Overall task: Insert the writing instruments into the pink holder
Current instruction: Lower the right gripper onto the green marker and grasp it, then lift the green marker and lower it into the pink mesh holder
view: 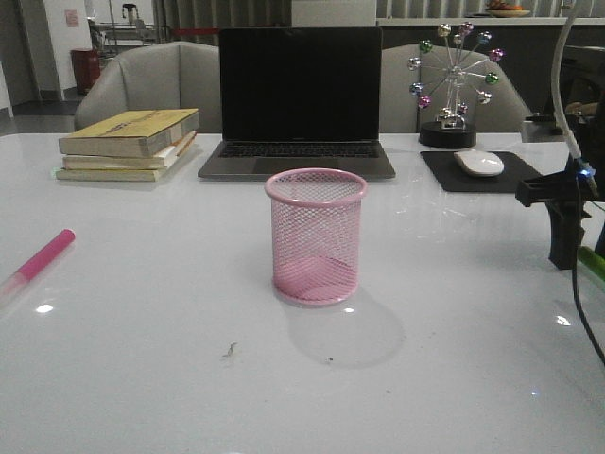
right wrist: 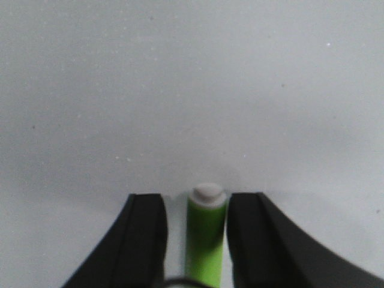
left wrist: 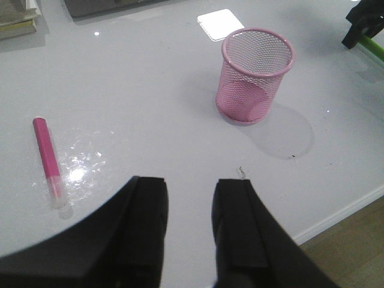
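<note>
The pink holder stands upright and empty mid-table, also seen in the left wrist view. The magenta marker lies flat near the table's left edge; in the left wrist view it lies well to one side of my left gripper, which hovers open above bare table. At the far right, my right gripper is lowered to the table. In the right wrist view it is open and straddles the lime green marker, which lies flat; a gap shows on one side.
Behind the holder sit an open laptop, a stack of books, a white mouse on a dark mat and a ferris-wheel ornament. The table's near edge shows in the left wrist view.
</note>
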Robot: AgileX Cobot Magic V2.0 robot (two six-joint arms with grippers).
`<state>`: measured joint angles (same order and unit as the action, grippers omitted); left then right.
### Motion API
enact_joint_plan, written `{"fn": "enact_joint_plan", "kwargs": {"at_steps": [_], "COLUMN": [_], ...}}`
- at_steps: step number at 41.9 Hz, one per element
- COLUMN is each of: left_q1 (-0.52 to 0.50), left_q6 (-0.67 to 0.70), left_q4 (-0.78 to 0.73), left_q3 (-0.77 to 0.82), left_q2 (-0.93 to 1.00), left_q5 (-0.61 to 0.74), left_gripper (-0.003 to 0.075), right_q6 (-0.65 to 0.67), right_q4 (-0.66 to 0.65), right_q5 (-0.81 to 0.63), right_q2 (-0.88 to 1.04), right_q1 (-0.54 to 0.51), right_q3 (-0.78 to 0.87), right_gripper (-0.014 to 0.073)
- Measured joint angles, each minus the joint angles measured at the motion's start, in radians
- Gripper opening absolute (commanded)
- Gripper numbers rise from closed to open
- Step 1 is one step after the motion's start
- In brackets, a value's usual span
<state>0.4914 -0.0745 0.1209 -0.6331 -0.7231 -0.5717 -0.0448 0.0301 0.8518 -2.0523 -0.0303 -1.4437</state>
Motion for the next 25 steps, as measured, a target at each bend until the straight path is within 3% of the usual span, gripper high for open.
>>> {"fn": "enact_joint_plan", "kwargs": {"at_steps": [5,16,25], "left_q1": [0.0,0.0,0.0], "left_q6": [-0.001,-0.001,-0.001], "left_q4": [0.0,0.0,0.0], "left_q3": [0.0,0.0,0.0], "left_q2": [0.0,0.0,0.0], "left_q5": [0.0,0.0,0.0], "left_gripper": [0.0216,0.0141,0.009], "right_q6": [-0.002,-0.006,-0.014], "right_q4": [0.002,0.021,0.03], "right_q5": [0.003,-0.011,-0.119], "right_q2": [0.0,0.025,0.227], "right_q1": [0.0,0.0,0.058], "right_q3": [-0.002,0.0,0.047], "right_gripper": [0.0173,0.0162,0.0162]}}
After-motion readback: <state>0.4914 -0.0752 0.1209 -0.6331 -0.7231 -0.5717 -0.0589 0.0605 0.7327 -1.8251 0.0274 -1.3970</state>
